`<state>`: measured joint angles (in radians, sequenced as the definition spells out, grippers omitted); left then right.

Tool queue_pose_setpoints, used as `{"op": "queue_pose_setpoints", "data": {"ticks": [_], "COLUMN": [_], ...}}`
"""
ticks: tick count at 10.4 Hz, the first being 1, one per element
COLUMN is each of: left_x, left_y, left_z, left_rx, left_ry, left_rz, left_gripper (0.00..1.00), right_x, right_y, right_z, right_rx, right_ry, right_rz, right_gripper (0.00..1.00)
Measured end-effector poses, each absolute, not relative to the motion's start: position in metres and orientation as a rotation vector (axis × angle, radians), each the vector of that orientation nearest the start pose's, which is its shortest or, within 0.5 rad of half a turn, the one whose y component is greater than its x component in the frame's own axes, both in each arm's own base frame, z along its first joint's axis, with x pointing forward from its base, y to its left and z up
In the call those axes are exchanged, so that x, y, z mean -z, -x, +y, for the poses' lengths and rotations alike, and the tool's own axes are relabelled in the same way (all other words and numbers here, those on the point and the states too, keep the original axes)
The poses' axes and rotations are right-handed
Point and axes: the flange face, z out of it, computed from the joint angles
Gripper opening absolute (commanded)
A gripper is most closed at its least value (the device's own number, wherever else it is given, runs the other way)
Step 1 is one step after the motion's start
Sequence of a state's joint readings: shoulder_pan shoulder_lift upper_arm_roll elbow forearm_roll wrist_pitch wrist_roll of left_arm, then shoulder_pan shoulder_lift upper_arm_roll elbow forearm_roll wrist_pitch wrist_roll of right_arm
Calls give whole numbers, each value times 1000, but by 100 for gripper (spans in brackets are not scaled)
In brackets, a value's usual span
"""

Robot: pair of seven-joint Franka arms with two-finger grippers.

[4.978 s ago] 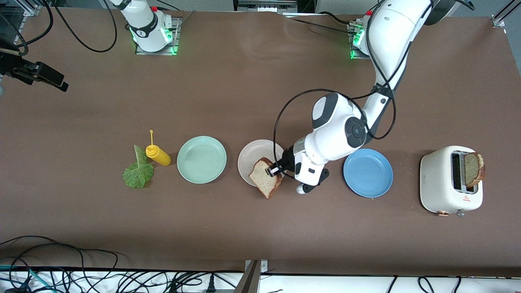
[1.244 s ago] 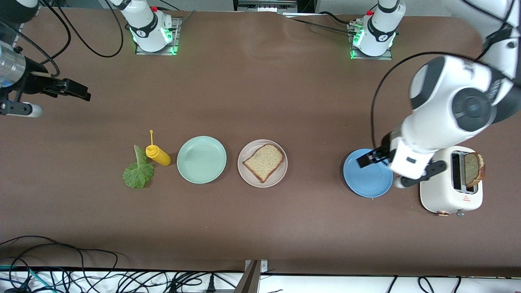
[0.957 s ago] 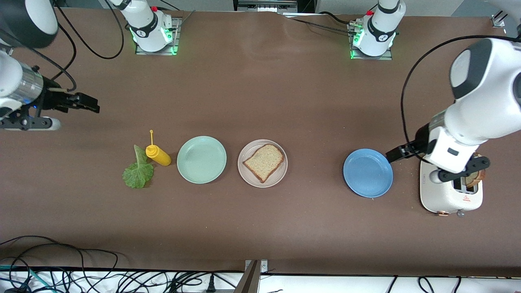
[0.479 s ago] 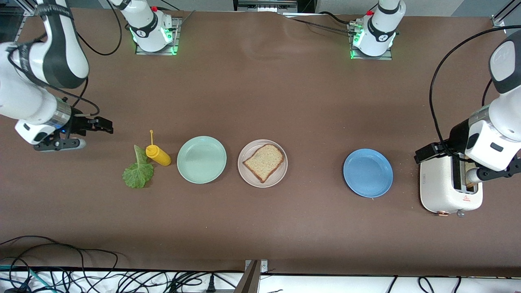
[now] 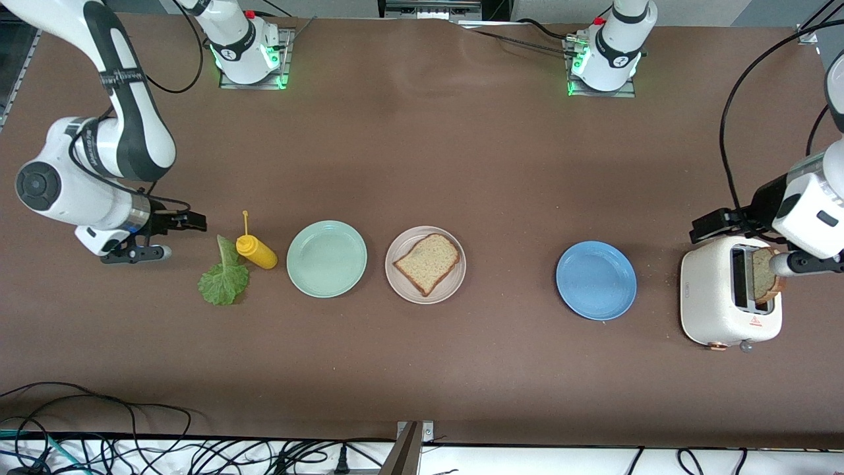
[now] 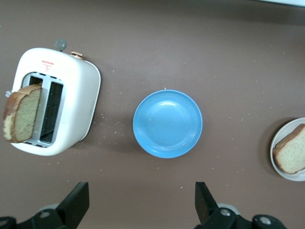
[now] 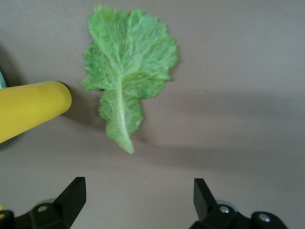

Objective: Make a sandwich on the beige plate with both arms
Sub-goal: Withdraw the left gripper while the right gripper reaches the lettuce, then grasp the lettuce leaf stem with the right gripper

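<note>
Bread slice flat on beige plate

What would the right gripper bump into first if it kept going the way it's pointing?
Probably the lettuce. The right gripper, open, points toward the leaf and the yellow bottle beside it. How high it hangs over the table is unclear, so it might pass above them.

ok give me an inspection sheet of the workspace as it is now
surface: brown table, crumbs near the toaster
job's things: one bread slice flat on the beige plate; second slice upright in the toaster; lettuce on the table beside the yellow bottle
clutter: mint plate and blue plate, both bare
grippers: left gripper open, over the toaster's edge; right gripper open, over the table by the lettuce
cables: tangle along the table's near edge
surroundings: two other white robot arms at the table's far edge
</note>
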<state>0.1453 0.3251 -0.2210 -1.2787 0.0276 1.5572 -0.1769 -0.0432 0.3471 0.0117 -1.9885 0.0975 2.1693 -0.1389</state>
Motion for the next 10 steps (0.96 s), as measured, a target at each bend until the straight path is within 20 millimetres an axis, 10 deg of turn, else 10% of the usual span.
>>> {"op": "queue_pose_setpoints", "data": {"ticks": [6, 10], "left_x": [-563, -565], "left_y": [-624, -625], "left_z": [-17, -15], "left_rx": [-128, -110], "left_ry": [3156, 3157], "left_rz": [-128, -128], "left_gripper": [100, 100], "right_x": [-206, -189], "right_y": [-597, -597], "right_z": [-3, -2], "right_rx": [-173, -170], "right_ry": [3020, 3021], "right_rz": [-23, -24], "right_gripper": [95, 20]}}
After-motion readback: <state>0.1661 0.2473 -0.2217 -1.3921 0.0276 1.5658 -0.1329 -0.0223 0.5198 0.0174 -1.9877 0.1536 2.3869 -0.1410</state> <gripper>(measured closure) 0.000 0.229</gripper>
